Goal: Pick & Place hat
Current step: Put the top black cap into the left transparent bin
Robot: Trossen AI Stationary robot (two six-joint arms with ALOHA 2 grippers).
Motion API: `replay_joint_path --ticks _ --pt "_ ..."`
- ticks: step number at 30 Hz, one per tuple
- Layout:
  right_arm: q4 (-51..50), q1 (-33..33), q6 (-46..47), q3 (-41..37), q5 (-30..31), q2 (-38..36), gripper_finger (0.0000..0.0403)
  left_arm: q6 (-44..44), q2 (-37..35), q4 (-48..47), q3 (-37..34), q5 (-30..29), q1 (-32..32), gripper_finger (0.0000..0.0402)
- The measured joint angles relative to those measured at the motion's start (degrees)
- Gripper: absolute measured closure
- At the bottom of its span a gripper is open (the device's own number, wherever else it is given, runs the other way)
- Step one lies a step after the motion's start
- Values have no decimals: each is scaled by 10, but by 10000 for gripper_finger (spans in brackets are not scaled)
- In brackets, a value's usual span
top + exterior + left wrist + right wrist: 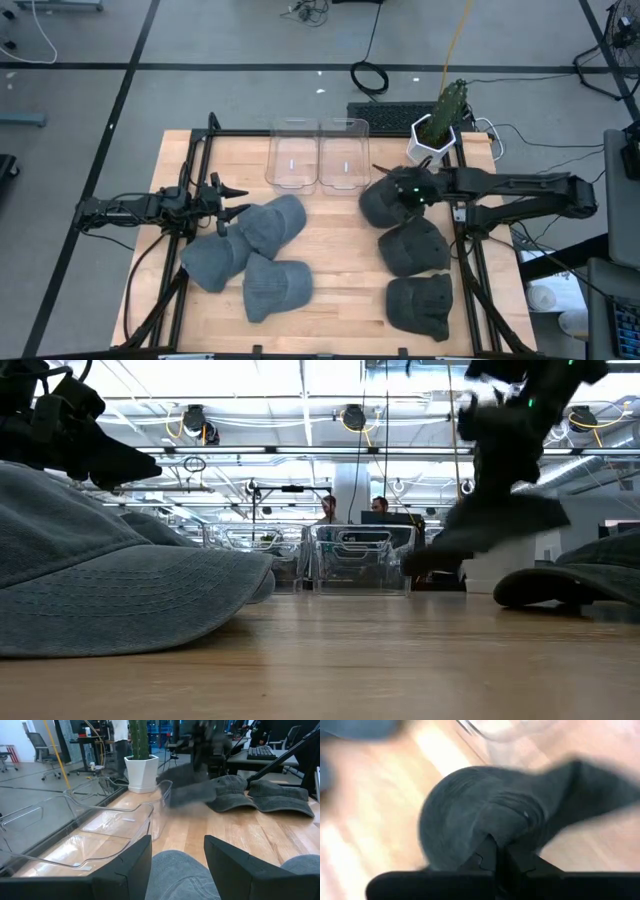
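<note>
On the table's right side my right gripper (408, 193) (501, 854) is shut on a dark grey cap (382, 202) (495, 525). Two more dark grey caps (414, 246) (420, 304) lie nearer on that side. Three blue-grey caps (272, 222) (214, 262) (276, 288) lie in a cluster on the left. My left gripper (236, 202) (177, 865) is open and hovers level just above the far blue-grey cap (182, 877), touching nothing. Two clear bins (295, 156) (343, 156) stand side by side at the far edge. My right gripper pinches a fold of the dark grey cap's crown (492, 827) between its two fingers, coming from above and slanting down. In the low view the cap hangs clear of the table below the fingers, tilted, with its brim (440, 555) lowest.
A potted cactus in a white pot (437, 128) stands at the far right corner, next to the bins. Bare wood (340, 255) runs down the middle between the two groups of caps. People sit at desks beyond the table (330, 510).
</note>
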Motion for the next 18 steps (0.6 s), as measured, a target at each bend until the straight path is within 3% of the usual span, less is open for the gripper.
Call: replay_joint_path --ticks 8,18 --pt "117 98 37 15 -25 -37 402 0 0 0 0 0 0 210" --pt "294 222 34 15 7 100 403 0 0 0 0 0 0 210"
